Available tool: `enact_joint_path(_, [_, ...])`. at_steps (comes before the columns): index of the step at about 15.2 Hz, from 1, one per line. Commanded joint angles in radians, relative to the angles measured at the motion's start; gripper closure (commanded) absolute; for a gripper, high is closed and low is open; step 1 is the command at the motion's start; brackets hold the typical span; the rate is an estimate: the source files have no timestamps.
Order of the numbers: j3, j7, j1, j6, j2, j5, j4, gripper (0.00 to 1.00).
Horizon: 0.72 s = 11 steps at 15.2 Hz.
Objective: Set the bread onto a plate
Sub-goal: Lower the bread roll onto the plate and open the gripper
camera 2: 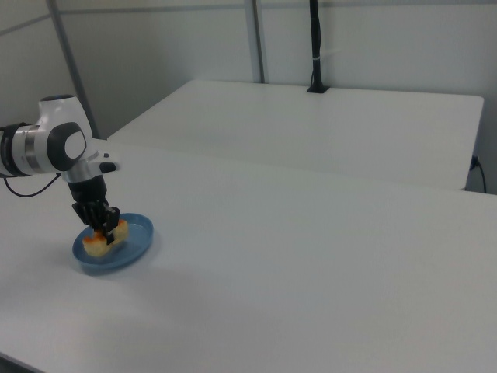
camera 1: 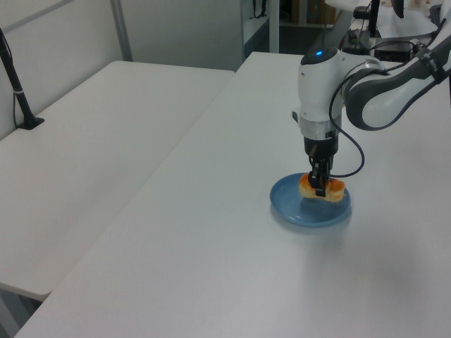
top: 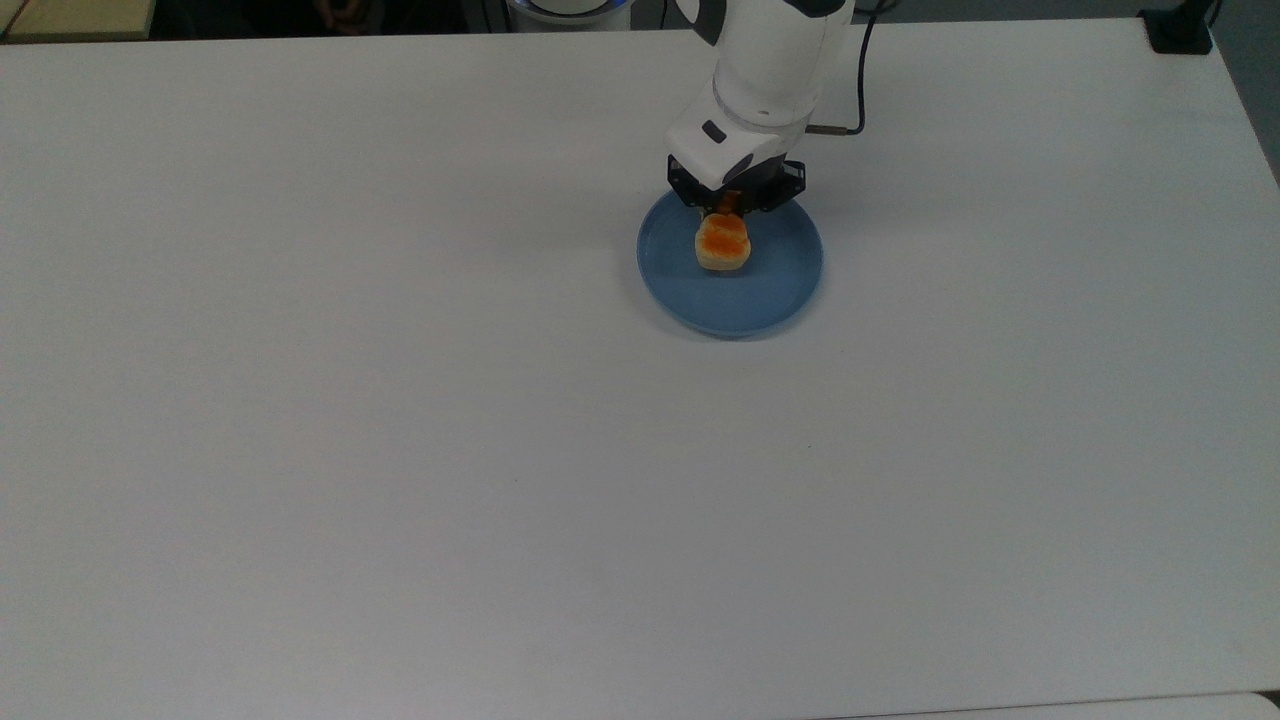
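Observation:
The bread [top: 723, 243] [camera 1: 323, 189] [camera 2: 106, 239], cream-sided with an orange-brown top, is over the blue plate [top: 770, 290] [camera 1: 296, 213] [camera 2: 132, 254], low inside its rim. My gripper [top: 731, 207] [camera 1: 318, 184] [camera 2: 102, 225] comes straight down on the loaf's middle and is shut on it. Whether the bread rests on the plate's floor or hangs just above it, I cannot tell. The plate sits toward the far side of the white table [top: 400, 400].
A second white table [camera 1: 91, 141] [camera 2: 349, 124] stands alongside, with a black post [camera 1: 17, 91] [camera 2: 316, 47] clamped at its edge. A cable [top: 850, 110] trails from the arm's wrist behind the plate.

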Motion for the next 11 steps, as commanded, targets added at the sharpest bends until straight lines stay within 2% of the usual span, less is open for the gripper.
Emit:
enact_joint_path(1, [-0.008, 0.026, 0.012, 0.010, 0.028, -0.004, 0.029, 0.73])
enact_joint_path(2, [-0.009, 0.026, 0.012, 0.011, 0.031, -0.011, 0.032, 0.72])
enact_joint_path(4, [-0.009, 0.041, 0.010, 0.019, 0.043, -0.018, 0.035, 0.52])
enact_joint_path(5, [-0.009, 0.062, 0.010, 0.034, 0.047, -0.022, 0.035, 0.30])
enact_joint_path(6, [-0.009, 0.090, 0.011, 0.042, 0.051, -0.037, 0.035, 0.15])
enact_joint_path(7, [-0.009, 0.119, 0.012, 0.042, 0.051, -0.063, 0.035, 0.05])
enact_joint_path(9, [-0.009, 0.168, 0.013, 0.042, 0.051, -0.097, 0.035, 0.00])
enact_joint_path(11, [-0.008, 0.176, 0.013, 0.042, 0.051, -0.097, 0.035, 0.00])
